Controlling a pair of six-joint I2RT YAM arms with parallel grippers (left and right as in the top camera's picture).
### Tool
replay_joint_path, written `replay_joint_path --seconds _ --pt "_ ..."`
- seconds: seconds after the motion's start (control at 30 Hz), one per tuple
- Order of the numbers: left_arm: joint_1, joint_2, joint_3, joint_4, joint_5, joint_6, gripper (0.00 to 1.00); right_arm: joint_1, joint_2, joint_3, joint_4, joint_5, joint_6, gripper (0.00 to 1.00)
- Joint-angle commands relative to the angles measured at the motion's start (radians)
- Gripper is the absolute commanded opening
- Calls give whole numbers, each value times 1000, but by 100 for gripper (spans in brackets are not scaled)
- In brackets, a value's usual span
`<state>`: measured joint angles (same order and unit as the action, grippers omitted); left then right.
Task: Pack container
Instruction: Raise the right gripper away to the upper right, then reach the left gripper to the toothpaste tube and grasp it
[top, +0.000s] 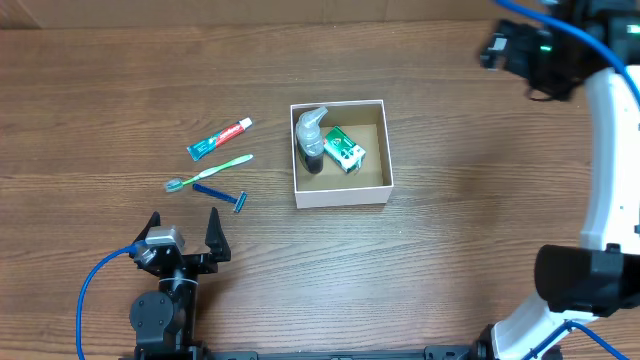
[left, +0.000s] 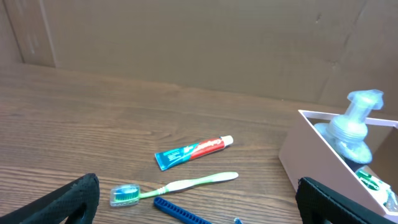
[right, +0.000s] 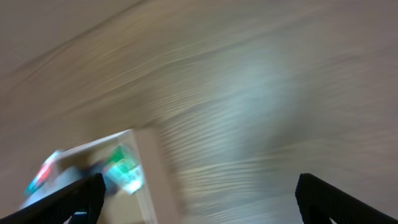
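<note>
Overhead: left gripper (top: 182, 226) spread wide, empty; right gripper (right: 199, 185) likewise. Suggest pinching toothpaste (top: 220, 138) across its middle, then dropping into container (top: 340, 197) beside bottle (top: 312, 135).

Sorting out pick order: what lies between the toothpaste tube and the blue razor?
The green toothbrush lies between the toothpaste tube and the blue razor. The overhead view shows this plainly, and the left wrist view agrees.
</note>
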<state>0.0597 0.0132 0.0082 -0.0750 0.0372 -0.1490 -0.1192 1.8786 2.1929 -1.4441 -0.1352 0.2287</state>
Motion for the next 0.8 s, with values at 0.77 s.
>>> replay_joint_path --seconds 0.77 --pt "6 1577 1473 -803 282 461 100 -195 96 -224 63 213 165 100"
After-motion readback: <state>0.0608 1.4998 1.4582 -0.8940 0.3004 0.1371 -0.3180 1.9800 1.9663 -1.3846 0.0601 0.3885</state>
